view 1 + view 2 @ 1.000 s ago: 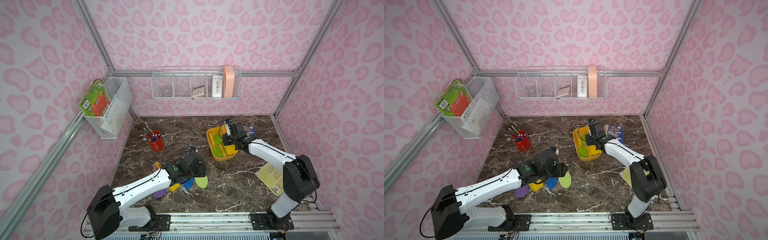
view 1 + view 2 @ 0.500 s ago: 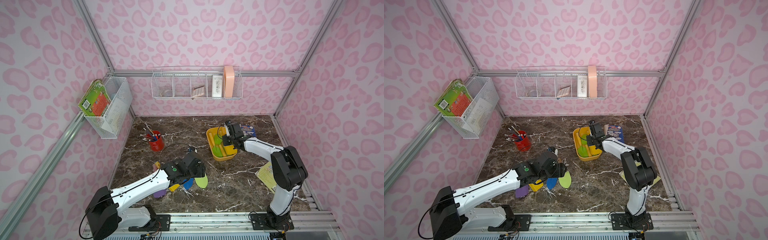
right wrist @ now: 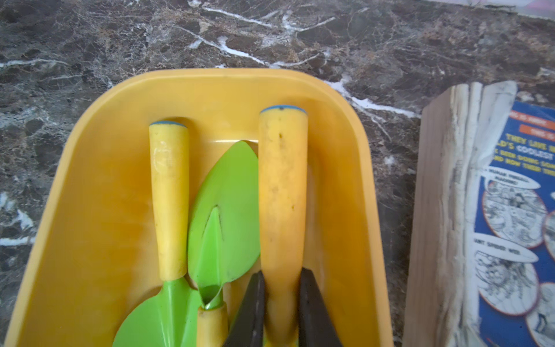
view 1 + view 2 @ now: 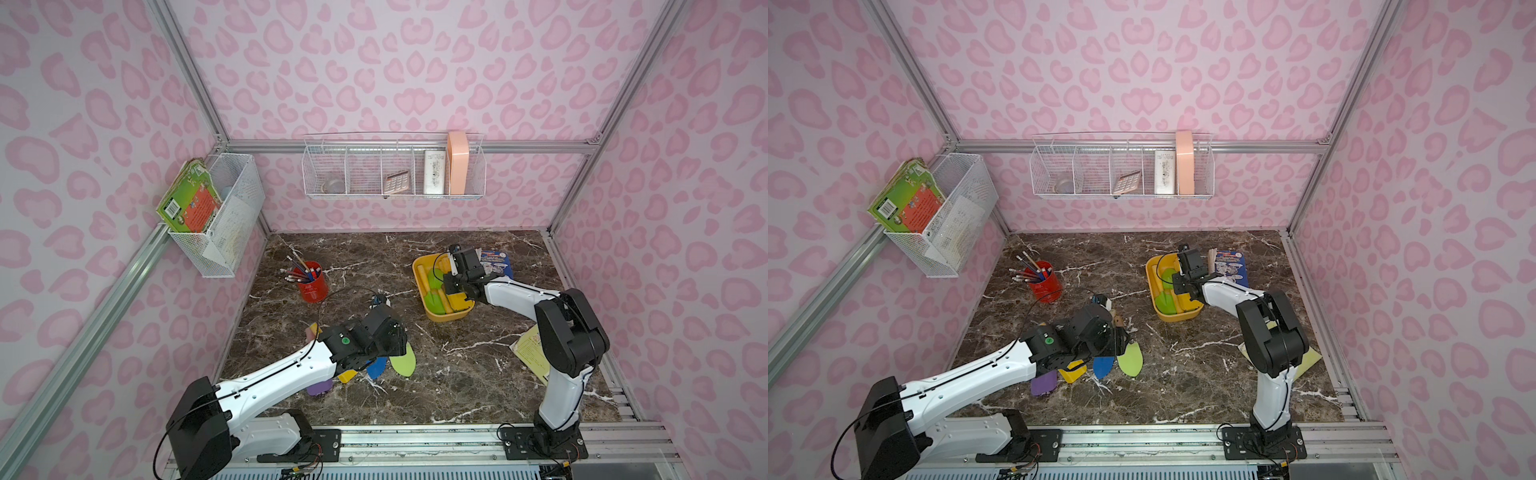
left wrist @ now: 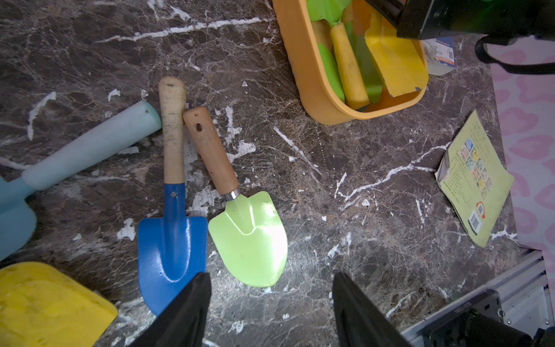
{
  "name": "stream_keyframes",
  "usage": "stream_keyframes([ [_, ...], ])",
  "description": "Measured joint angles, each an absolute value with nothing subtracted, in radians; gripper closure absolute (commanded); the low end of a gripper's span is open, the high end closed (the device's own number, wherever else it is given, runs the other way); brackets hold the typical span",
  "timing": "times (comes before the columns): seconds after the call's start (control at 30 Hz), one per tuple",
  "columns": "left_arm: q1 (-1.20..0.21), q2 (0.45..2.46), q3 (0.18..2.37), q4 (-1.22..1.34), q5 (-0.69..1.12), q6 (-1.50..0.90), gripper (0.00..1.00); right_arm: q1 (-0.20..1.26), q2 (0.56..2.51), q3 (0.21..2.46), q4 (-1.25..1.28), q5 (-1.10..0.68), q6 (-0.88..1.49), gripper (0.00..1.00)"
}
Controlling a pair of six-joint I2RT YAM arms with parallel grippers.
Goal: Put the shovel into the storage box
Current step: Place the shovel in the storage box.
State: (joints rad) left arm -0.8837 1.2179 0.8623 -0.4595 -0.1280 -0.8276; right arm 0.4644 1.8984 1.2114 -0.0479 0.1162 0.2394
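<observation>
Nearest the front, the left gripper (image 5: pixel 268 288) is hovering above the marble table (image 5: pixel 375 186). Its jaws are standing wide apart and holding nothing, over the blades of a blue shovel (image 5: pixel 172 237) and a light green shovel (image 5: pixel 249 237) lying side by side. Farther back, the right gripper (image 3: pixel 282 288) is reaching into the yellow storage box (image 3: pixel 99 180), its jaws pinching the yellow-handled shovel (image 3: pixel 282 186) by its handle. That handle is sitting inside the box beside two green-bladed shovels (image 3: pixel 225 204). A book (image 3: pixel 510 210) is lying just beside the box.
</observation>
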Motion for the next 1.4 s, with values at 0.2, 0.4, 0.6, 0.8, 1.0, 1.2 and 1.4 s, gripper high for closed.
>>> stream_keyframes([
  [0.2,-0.884,1.215,0.862,-0.468,-0.138,-0.828,0.31,0.463,1.919,1.224,-0.045,0.115,0.239,0.88],
  [0.4,-0.884,1.204,0.857,-0.473,-0.145,-0.828,0.31,0.463,1.923,1.224,-0.045,0.114,0.239,0.85],
  [0.6,-0.884,1.191,0.855,-0.480,-0.153,-0.828,0.31,0.461,1.934,1.239,-0.046,0.114,0.239,0.83],
  [0.8,-0.882,1.175,0.855,-0.498,-0.168,-0.827,0.31,0.462,1.938,1.245,-0.050,0.114,0.239,0.80],
  [1.0,-0.881,1.174,0.854,-0.503,-0.171,-0.827,0.31,0.462,1.938,1.250,-0.057,0.107,0.239,0.67],
  [1.2,-0.879,1.171,0.854,-0.508,-0.174,-0.827,0.30,0.462,1.924,1.252,-0.072,0.107,0.239,0.65],
  [1.4,-0.876,1.155,0.862,-0.534,-0.183,-0.823,0.30,0.479,1.841,1.239,-0.088,0.107,0.240,0.63],
])
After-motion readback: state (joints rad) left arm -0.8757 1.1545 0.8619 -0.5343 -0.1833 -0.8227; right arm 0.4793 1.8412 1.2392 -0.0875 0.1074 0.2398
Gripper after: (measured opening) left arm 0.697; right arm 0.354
